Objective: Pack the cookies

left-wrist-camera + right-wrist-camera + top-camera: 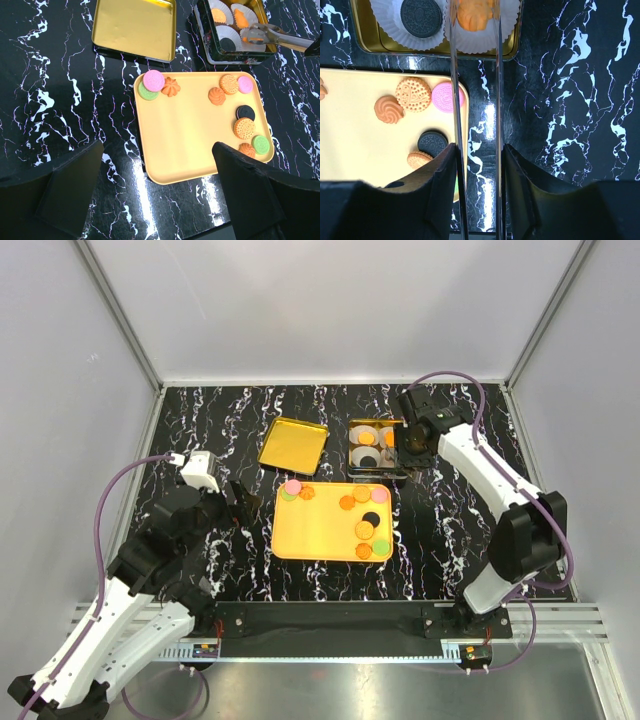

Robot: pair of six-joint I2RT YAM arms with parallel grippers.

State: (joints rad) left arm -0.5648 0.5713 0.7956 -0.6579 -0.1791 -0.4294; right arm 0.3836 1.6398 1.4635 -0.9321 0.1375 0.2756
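- The right tool (479, 170) clamps silver metal tongs (456, 100). Their blades run straight toward the far side, flanking an orange swirl cookie (474, 14) in a white pleated paper cup (470, 44), near right in the gold tin (365, 47).
- The left tool (157, 200), spread wide, hangs nearer the other cookies (244, 128) on the flat yellow tray (190, 150) (ten, by my count).
- The blade tips are cut off, so I cannot tell whether they are pinching.

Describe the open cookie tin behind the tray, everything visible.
The tin is a rectangular box, dark outside and shiny gold inside, seemingly metal, open. It sits flat on the black marbled table, just past the tray's far right corner, with a narrow gap between them. Its gold lid lies to the left. Inside are four white pleated paper cups: three hold orange cookies, one a black cookie. Metal tongs reach in from the right, tips flanking the orange cookie in the near right cup.
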